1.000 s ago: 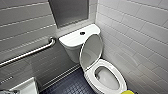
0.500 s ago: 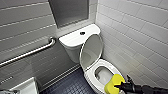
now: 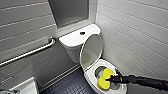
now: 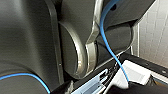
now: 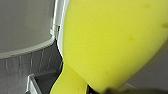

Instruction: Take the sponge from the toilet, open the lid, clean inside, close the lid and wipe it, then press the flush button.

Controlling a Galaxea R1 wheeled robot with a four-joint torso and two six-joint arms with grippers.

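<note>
The white toilet [image 3: 72, 41] stands in the corner with its lid [image 3: 91, 51] raised and leaning back against the tank. The dark flush button [image 3: 82, 33] sits in the middle of the tank top. My right arm reaches in from the right. Its gripper [image 3: 113, 78] is shut on the yellow sponge [image 3: 104, 80], pinching it at the middle just above the open bowl. In the right wrist view the sponge [image 5: 112, 42] looms large and close. My left gripper [image 4: 100, 82] is open and holds nothing, close against the robot's own dark body.
A metal grab bar [image 3: 30, 52] runs along the tiled wall to the left. A white basin [image 3: 26, 87] shows at the lower left corner. Dark blue floor tiles [image 3: 72, 85] lie in front of the toilet. A white tiled wall [image 3: 140, 32] stands close on the right.
My right arm has come in from the right with the sponge and carried it over the bowl. The lid stays raised.
</note>
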